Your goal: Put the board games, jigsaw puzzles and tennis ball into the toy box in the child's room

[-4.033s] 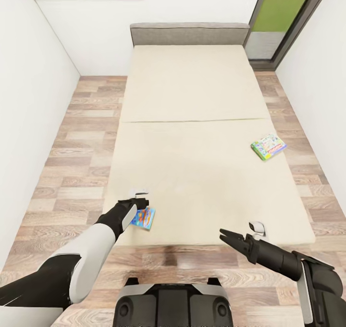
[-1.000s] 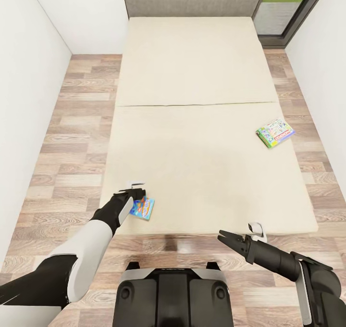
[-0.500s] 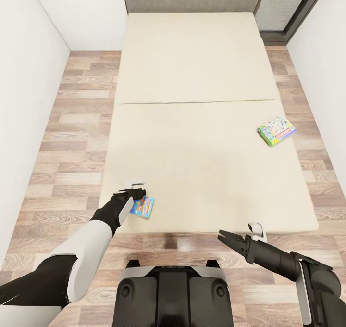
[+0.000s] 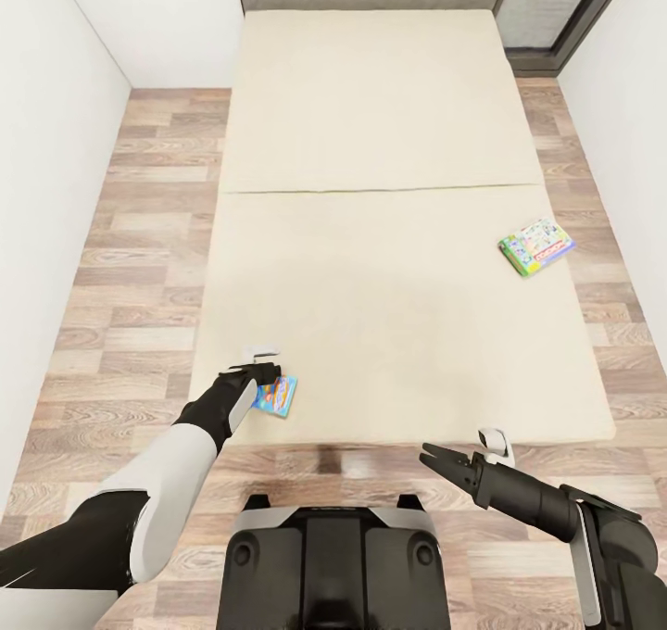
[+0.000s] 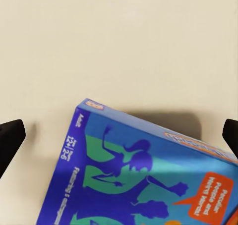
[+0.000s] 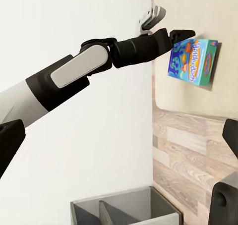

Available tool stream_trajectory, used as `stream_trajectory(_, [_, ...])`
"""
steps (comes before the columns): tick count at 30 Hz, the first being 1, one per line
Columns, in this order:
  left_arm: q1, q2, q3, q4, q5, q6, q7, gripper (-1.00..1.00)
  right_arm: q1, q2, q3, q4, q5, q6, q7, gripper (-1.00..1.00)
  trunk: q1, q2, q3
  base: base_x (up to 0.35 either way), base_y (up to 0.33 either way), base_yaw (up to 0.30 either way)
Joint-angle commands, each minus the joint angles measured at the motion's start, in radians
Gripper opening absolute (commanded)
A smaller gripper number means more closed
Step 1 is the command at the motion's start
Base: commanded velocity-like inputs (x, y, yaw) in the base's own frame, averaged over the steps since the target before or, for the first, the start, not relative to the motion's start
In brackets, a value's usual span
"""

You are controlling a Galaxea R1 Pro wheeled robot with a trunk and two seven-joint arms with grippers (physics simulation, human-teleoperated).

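Right at the bed (image 4: 389,148) edge, left claw (image 4: 262,377) spread over blue board game (image 4: 276,396); right claw (image 4: 434,454) released.

Wood-plank floor (image 4: 139,269), in mixed brown and grey tones, is seen on three sides of the room's centre. Plain white walls (image 4: 56,148) are found at both sides and at the far end. A dark-framed glazed door (image 4: 565,9), with green visible beyond it, is set in the far right corner.

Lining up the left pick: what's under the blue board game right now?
The blue board game lies flat on the bed, bare beige mattress around it. Whatever is directly beneath the box is covered. The left gripper hovers open beside it.
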Motion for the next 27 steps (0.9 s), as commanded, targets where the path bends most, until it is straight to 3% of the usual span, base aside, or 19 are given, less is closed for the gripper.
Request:
stream_trajectory(1, [0.000,-0.001,0.006,-0.002,0.000,0.005,0.001,1.00,0.000,0.001,-0.002,0.000,0.001,0.010,0.005,1.00,0.001,-0.002,-0.001,0.000,0.000,0.000])
stream_trajectory(16, [0.000,-0.001,0.002,-0.002,0.000,0.005,0.001,1.00,0.000,0.001,-0.002,0.000,0.001,0.010,0.005,1.00,0.001,-0.002,-0.002,-0.050,0.000,0.000])
stream_trajectory(27, [0.000,-0.001,0.001,0.002,-0.003,-0.057,-0.001,1.00,0.001,0.001,-0.001,0.000,0.001,0.010,0.005,1.00,0.001,-0.002,-0.002,-0.086,0.000,0.000])
